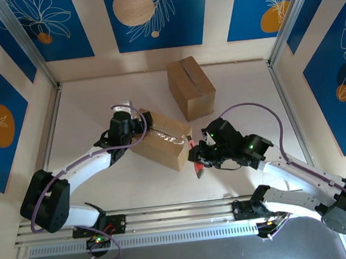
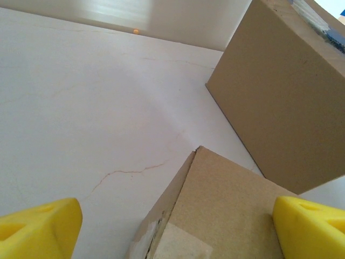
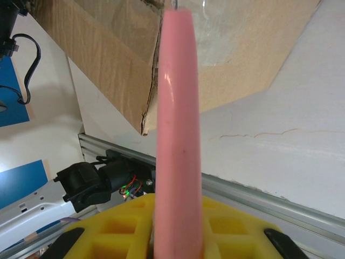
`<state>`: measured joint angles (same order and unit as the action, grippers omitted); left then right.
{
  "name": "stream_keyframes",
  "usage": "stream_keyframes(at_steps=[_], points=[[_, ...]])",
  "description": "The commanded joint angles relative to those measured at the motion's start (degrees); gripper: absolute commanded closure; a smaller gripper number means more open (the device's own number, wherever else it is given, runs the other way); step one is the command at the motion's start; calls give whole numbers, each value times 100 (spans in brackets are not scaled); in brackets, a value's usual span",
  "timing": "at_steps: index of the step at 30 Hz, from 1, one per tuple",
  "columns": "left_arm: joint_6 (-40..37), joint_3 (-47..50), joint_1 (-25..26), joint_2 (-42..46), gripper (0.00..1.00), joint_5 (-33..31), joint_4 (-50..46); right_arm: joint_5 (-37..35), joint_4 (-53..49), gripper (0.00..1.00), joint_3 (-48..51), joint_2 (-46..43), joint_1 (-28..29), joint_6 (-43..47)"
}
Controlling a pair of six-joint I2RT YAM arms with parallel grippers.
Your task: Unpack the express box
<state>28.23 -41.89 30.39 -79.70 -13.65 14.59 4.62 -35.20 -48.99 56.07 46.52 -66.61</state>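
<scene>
At the centre of the table (image 1: 92,106) lies the taped express box (image 1: 162,141), on its side and slanting from ten o'clock to four o'clock, with a strip of clear tape (image 1: 166,134) running along its upper face. The left end effector (image 1: 137,122) sits at the box's ten o'clock end with its jaws released and spread wide. From the left wrist, its yellow fingers (image 2: 38,226) straddle a corner of the box (image 2: 221,205) without pressing on it. That placement reads as a brace being prepared, so that the box does not slide when it is worked on from the other side. The right end effector (image 1: 201,157) is clenched on a pink tool (image 1: 190,144), which looks like a cutter or opener. It holds the tool lengthwise so that the tip points toward eleven o'clock, at the box's four o'clock end. From the right wrist, the pink tool (image 3: 178,108) rises straight out of the jaws, lined up with the clear tape (image 3: 226,32) on the box (image 3: 102,59). Whether the tip touches the tape yet cannot be told. A second box (image 1: 190,87) stands upright at one o'clock, apart from the first and clear of both arms, so the taped seam seems to be the present target.
</scene>
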Motion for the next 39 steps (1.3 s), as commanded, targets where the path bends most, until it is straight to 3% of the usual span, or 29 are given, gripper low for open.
stream_keyframes(at_steps=[1, 9, 20, 39], points=[[288, 515, 105, -582, 11, 554, -1640, 414, -417, 100, 104, -18, -61, -23], [13, 401, 107, -507, 11, 974, -2276, 692, -431, 100, 41, 8, -565, 307], [-154, 364, 103, -103, 0, 1378, -2488, 922, -330, 100, -340, 477, -992, 796], [99, 562, 99, -515, 5, 938, -2214, 1254, -294, 100, -400, 568, -1138, 939]])
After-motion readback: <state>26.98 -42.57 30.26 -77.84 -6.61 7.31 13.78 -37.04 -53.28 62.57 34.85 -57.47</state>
